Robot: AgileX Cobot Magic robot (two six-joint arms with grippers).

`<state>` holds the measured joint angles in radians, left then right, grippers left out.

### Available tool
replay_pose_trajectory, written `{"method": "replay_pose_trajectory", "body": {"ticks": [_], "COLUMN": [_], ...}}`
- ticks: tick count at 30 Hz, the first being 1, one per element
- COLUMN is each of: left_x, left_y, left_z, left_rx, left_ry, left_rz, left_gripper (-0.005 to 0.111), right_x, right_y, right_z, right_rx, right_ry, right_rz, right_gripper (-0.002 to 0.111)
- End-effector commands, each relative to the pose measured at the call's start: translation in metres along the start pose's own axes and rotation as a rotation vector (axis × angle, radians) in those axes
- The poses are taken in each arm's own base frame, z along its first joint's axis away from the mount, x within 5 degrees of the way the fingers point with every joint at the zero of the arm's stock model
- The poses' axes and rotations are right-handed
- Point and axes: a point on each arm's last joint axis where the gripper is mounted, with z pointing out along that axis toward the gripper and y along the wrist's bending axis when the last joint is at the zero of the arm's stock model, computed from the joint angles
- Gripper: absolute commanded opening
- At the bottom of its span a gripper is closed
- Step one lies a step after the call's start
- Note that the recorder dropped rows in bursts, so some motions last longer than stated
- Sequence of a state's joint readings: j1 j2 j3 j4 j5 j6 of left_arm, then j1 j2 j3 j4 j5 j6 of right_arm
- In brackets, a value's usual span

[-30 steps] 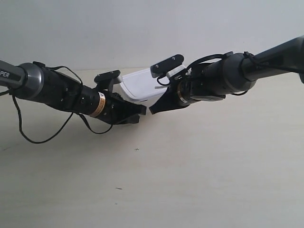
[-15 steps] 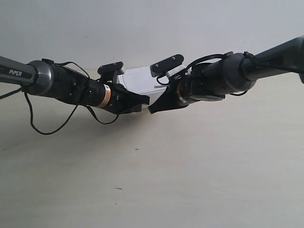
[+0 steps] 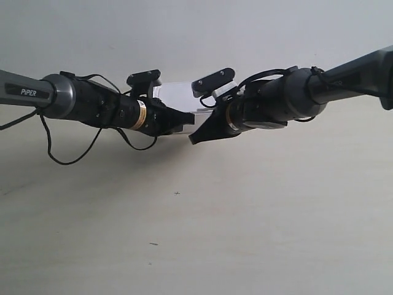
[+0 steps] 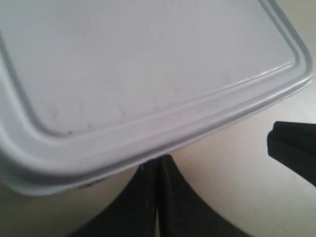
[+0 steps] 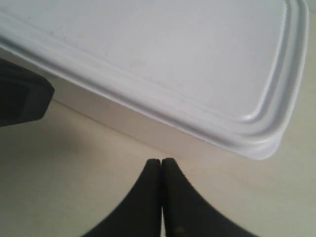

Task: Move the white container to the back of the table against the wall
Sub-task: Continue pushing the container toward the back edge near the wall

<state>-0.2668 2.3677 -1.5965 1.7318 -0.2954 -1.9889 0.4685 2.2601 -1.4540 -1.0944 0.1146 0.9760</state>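
"PiPER" marks the arm at the exterior view's left [image 3: 37, 93]. Pinched closed and empty, the left gripper [image 4: 158, 163] and right gripper [image 5: 161, 163] face the white container [image 4: 148, 69] at 12 o'clock.

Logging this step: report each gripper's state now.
Left gripper: jaws closed, holding nothing, tip at the white container.
Right gripper: jaws closed, holding nothing.

Two black robot arms share the scene, the arm at the exterior view's left [image 3: 86, 106] and the arm at the exterior view's right [image 3: 288, 101], with one white container [image 3: 177, 96], one table [image 3: 258, 221] and one wall [image 3: 184, 31]. There are two grippers, the left gripper [image 4: 158, 168] and the right gripper [image 5: 161, 168]. Two dark specks [image 3: 177, 193] dot the tabletop.
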Motion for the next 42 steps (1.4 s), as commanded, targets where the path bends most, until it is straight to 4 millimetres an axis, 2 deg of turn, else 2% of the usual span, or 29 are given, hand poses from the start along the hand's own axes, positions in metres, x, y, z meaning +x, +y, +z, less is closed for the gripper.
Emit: {"method": "replay_pose_trajectory", "body": {"ticks": [1, 9, 13, 17, 26, 36, 42], "left_x": [-0.002, -0.011, -0.012, -0.016, -0.026, -0.020, -0.029], "left_y": [0.006, 0.005, 0.013, 0.029, 0.030, 0.034, 0.034], "left_z": [0.007, 0.009, 0.007, 0.003, 0.001, 0.019, 0.021], "left_rx": [-0.005, 0.000, 0.008, 0.020, 0.009, 0.038, 0.033], "left_ry": [-0.008, -0.034, -0.031, -0.031, -0.062, -0.050, -0.079], "left_rz": [-0.004, 0.012, 0.005, -0.018, -0.008, -0.018, -0.009], "left_gripper": [0.000, 0.000, 0.000, 0.000, 0.000, 0.000, 0.000], "right_x": [-0.004, -0.015, -0.010, -0.011, -0.020, -0.014, -0.021], "right_y": [-0.002, -0.008, -0.007, -0.012, -0.012, -0.011, -0.012], "right_z": [0.002, 0.010, 0.016, 0.026, 0.032, 0.042, 0.043], "right_rx": [-0.003, 0.057, 0.052, 0.096, 0.098, 0.099, 0.106], "right_ry": [-0.017, -0.024, -0.012, 0.004, -0.025, -0.008, -0.030], "right_rz": [-0.013, -0.052, -0.136, -0.123, -0.138, -0.167, -0.167], "right_gripper": [0.000, 0.000, 0.000, 0.000, 0.000, 0.000, 0.000]}}
